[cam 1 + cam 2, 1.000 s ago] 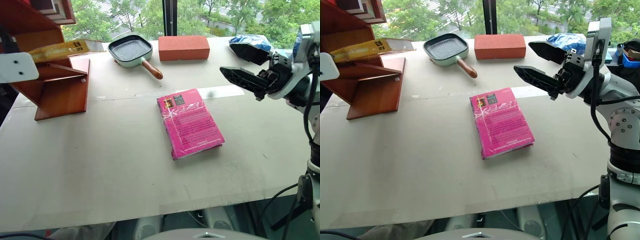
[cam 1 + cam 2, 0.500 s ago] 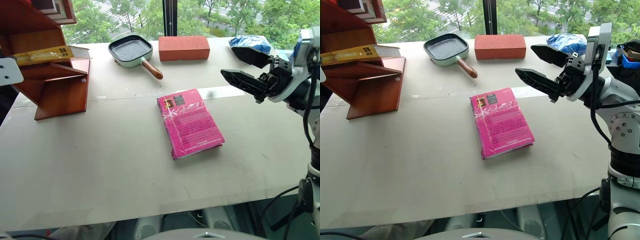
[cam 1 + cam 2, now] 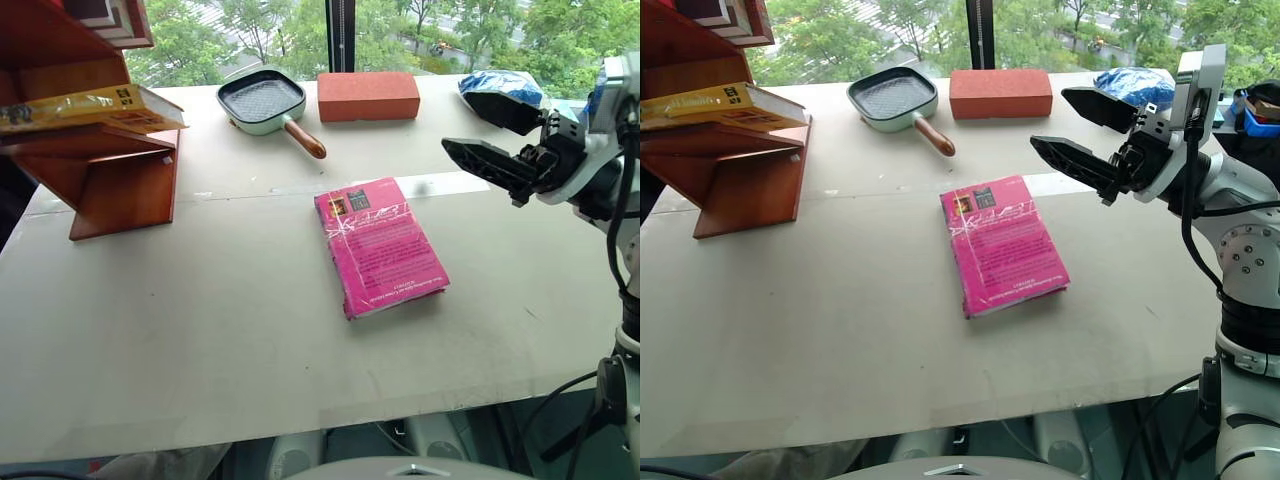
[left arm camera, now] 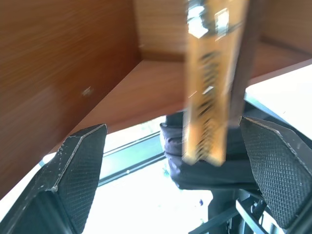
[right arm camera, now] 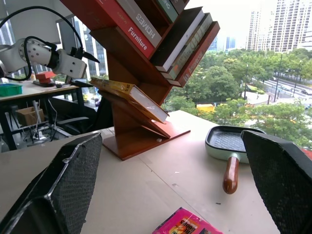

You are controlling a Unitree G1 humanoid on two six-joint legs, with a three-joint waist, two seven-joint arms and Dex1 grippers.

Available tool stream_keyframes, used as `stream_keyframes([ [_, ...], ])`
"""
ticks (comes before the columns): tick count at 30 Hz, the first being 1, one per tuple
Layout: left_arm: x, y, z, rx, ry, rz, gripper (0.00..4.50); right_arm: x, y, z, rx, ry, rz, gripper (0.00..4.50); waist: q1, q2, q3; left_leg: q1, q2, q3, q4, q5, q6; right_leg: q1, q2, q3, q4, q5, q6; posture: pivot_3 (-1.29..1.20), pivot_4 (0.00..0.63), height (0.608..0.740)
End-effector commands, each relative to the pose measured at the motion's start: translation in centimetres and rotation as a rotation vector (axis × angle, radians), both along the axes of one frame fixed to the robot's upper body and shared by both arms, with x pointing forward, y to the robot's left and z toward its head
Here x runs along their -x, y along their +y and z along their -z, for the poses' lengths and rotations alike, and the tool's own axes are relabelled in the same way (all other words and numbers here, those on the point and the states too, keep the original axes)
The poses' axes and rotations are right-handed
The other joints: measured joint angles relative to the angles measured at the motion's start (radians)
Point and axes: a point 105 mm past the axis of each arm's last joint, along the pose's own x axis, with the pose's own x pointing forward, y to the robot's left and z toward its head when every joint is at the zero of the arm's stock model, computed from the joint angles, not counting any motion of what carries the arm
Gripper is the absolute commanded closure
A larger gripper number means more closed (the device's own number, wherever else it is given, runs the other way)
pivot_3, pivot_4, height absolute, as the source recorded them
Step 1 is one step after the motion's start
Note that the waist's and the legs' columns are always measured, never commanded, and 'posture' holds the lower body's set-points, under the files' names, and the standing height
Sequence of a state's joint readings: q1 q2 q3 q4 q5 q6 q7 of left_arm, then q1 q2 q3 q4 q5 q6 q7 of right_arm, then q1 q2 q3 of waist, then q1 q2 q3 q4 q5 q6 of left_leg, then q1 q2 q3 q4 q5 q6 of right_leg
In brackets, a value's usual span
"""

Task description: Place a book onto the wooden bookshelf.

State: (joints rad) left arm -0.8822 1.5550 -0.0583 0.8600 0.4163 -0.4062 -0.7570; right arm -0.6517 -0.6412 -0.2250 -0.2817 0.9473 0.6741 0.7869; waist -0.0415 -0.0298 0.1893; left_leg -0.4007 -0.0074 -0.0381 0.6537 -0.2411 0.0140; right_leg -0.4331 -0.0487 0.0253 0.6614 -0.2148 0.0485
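Note:
The yellow-orange book (image 3: 85, 108) lies tilted on a slanted board of the wooden bookshelf (image 3: 120, 190) at the table's far left. In the left wrist view my left gripper (image 4: 171, 126) is open, its fingers (image 4: 73, 170) spread wide and clear of the book's spine (image 4: 209, 97) ahead of them. The right wrist view shows the book (image 5: 129, 95) on its board, with my left gripper (image 5: 85, 70) just off its outer end. My right gripper (image 3: 455, 118) hangs open and empty above the table's right side, pointing left.
A magenta-pink book (image 3: 380, 245) lies flat mid-table. A green pan with a wooden handle (image 3: 262, 100), a red block (image 3: 367, 95) and a blue bag (image 3: 500, 85) sit along the far edge. Several books fill the shelf's upper slots (image 5: 161, 29).
My left gripper has opened, let go of the yellow book and drawn back to the left, out of the head views. The book has settled onto the slanted board. The right arm has not moved.

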Motion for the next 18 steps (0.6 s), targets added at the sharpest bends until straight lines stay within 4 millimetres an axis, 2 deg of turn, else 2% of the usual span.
stream_keyframes([
  [1,1.8,-0.7,-1.9,0.090,-0.005,0.006,0.05,0.4,-0.2,-1.0,-0.003,-0.052,-0.006,0.00,0.000,0.000,0.000,0.000,0.000,0.000,0.000,0.000,0.000,0.000,0.000,0.000,0.000,0.000,0.000,0.00,0.150,0.740],
  [5,2.0,-3.3,-2.7,0.240,-0.007,0.123,0.05,0.4,-0.2,-0.9,0.004,-0.050,-0.007,0.00,-0.001,0.000,0.000,0.000,0.001,0.000,0.000,0.000,0.000,0.000,0.000,0.000,0.000,0.000,0.000,0.00,0.150,0.740],
  [8,0.9,-8.7,-3.1,0.439,-0.044,0.378,0.05,0.3,-0.3,-0.6,0.019,-0.044,-0.001,0.00,0.003,0.000,0.000,0.000,0.002,0.000,0.001,0.000,0.000,0.000,0.000,0.000,0.000,0.000,0.000,0.00,0.150,0.740],
  [10,0.6,-12.1,-2.6,0.575,-0.026,0.522,0.05,0.2,-0.4,-0.1,0.043,-0.042,0.010,0.00,0.007,0.000,0.000,0.000,0.002,-0.001,0.002,0.000,0.000,0.001,0.000,-0.001,0.000,0.000,0.000,0.00,0.150,0.740],
  [13,0.2,-17.0,0.2,0.761,0.065,0.692,0.05,-0.3,-0.9,1.6,0.083,-0.022,0.069,0.00,0.006,0.000,0.000,0.001,0.001,0.000,0.002,0.000,0.000,0.002,-0.001,0.000,0.000,0.000,0.000,0.00,0.150,0.740],
  [15,0.1,-19.6,3.8,0.888,0.185,0.749,0.05,-0.2,-1.3,3.5,0.134,-0.004,0.109,0.00,0.002,0.000,0.000,0.001,0.002,0.000,0.003,0.000,0.000,0.002,0.000,0.000,0.000,0.000,0.000,0.00,0.150,0.740],
  [16,0.3,-20.5,5.9,0.944,0.253,0.751,0.05,-0.1,-1.7,4.6,0.160,0.004,0.131,0.00,-0.001,0.000,0.000,0.001,0.002,0.001,0.003,0.000,0.000,0.002,-0.001,0.001,0.001,0.000,0.000,0.00,0.150,0.740],
  [18,0.8,-21.9,8.7,1.045,0.322,0.747,0.05,0.1,-2.7,6.3,0.192,0.025,0.162,0.00,-0.005,0.000,0.000,0.001,0.003,0.002,0.002,0.000,0.000,0.001,0.000,0.002,0.001,0.000,0.000,0.00,0.150,0.740],
])
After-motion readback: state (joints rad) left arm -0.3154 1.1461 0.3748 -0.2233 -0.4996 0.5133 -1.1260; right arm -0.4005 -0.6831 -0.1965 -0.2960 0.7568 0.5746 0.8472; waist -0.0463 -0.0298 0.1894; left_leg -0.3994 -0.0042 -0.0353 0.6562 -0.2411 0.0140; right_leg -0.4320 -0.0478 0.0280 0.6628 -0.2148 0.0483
